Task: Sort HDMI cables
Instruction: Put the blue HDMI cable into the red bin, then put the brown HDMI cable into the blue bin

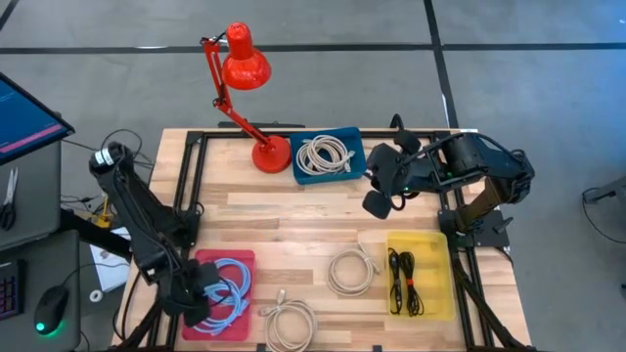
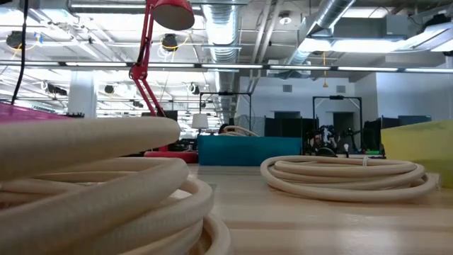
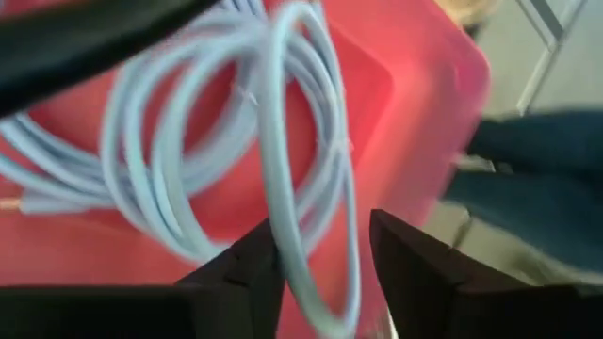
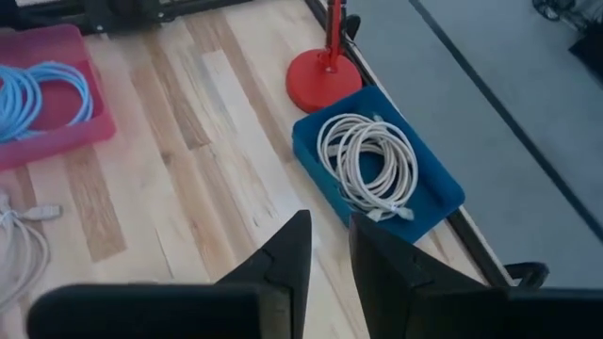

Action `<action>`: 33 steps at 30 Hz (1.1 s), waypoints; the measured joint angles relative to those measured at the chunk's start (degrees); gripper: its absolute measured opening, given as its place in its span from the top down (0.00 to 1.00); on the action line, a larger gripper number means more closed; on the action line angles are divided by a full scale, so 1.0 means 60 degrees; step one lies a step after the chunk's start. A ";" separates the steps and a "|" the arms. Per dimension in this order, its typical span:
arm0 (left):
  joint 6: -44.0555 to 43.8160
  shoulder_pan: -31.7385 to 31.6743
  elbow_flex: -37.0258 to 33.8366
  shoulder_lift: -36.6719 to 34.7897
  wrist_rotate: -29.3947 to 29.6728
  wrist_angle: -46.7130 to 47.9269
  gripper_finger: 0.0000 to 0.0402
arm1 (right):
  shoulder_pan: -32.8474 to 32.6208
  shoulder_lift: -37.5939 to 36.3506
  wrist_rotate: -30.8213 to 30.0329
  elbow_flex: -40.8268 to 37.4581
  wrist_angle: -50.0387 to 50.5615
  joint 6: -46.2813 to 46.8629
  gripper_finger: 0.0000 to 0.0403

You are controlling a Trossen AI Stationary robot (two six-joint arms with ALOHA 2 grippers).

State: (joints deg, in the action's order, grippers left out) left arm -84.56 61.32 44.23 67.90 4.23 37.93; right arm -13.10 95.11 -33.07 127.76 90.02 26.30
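Beige coil (image 2: 92, 191) before red lamp (image 2: 152, 64)

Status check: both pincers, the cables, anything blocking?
Left pincer open over pink tray, light-blue coil between its fingers. Right pincer empty, parted, near blue tray. Two beige coils loose on table. Nothing blocking.

In the high view the left gripper (image 1: 196, 305) hides part of the blue coils (image 1: 231, 286) in the pink tray (image 1: 245, 259). The lowest beige coil (image 1: 290, 323) is cut off at the picture's edge. The left wrist view blurs the blue loops (image 3: 283, 179). In the low view the lamp's (image 2: 170, 13) top is cut off.
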 joint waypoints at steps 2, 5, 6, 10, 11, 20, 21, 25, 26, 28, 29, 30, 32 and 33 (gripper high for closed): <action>0.0102 -0.0003 -0.0002 -0.0282 -0.0542 0.0010 0.60 | 0.0000 0.0000 0.0005 0.0000 0.0000 -0.0188 0.83; -0.0028 -0.0030 0.0000 -0.0763 -0.1053 0.0029 0.58 | 0.0025 0.0000 0.0005 0.0000 0.0000 -0.0214 0.83; -0.0139 -0.0037 0.0000 -0.0915 -0.1126 0.0026 0.58 | 0.0025 0.0000 0.0005 0.0000 0.0000 -0.0228 0.83; -0.0395 -0.0043 0.0000 -0.1508 -0.1140 0.0029 0.58 | 0.0025 0.0000 0.0005 0.0000 0.0000 -0.0228 0.83; -0.0450 -0.0043 0.0000 -0.1644 -0.1145 0.0029 0.58 | 0.0023 0.0000 0.0005 0.0000 0.0000 -0.0228 0.83; -0.0491 -0.0043 0.0000 -0.2787 -0.0837 -0.0027 0.58 | 0.0016 0.0002 0.0081 0.0000 0.0000 -0.0223 0.83; -0.0486 -0.0043 0.0000 -0.2862 -0.0588 -0.0042 0.58 | 0.0016 0.0000 0.0201 0.0000 0.0000 -0.0220 0.83; -0.0462 -0.0043 0.0000 -0.3027 0.0918 -0.0097 0.58 | 0.0015 0.0004 0.1194 0.0000 0.0000 -0.0199 0.83; -0.0458 -0.0043 -0.0001 -0.3043 0.1384 -0.0121 0.58 | 0.0002 0.0021 0.1477 0.0000 0.0000 -0.0199 0.83; -0.0436 -0.0047 0.0000 -0.3067 0.2246 -0.0146 0.58 | -0.0006 0.0108 0.2006 -0.0001 -0.0001 -0.0146 0.83; -0.0272 -0.0050 0.0000 -0.3074 0.2693 -0.0160 0.58 | -0.0021 0.0135 0.2257 -0.0014 -0.0003 -0.0125 0.83; -0.0058 -0.0050 0.0000 -0.3074 0.3115 -0.0219 0.58 | -0.0052 0.0169 0.2513 -0.0018 -0.0001 -0.0126 0.83; 0.0712 -0.0050 0.0000 -0.3071 0.4006 -0.0446 0.58 | -0.0066 0.0257 0.2928 -0.0001 -0.0004 -0.0126 0.83; 0.1212 -0.0056 -0.0003 -0.3071 0.4479 -0.0615 0.59 | -0.0080 0.0290 0.3063 -0.0003 -0.0005 -0.0126 0.83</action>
State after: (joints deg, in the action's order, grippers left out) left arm -77.29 60.98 44.21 49.47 31.10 34.24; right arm -13.58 96.85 -14.69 127.75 89.99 25.54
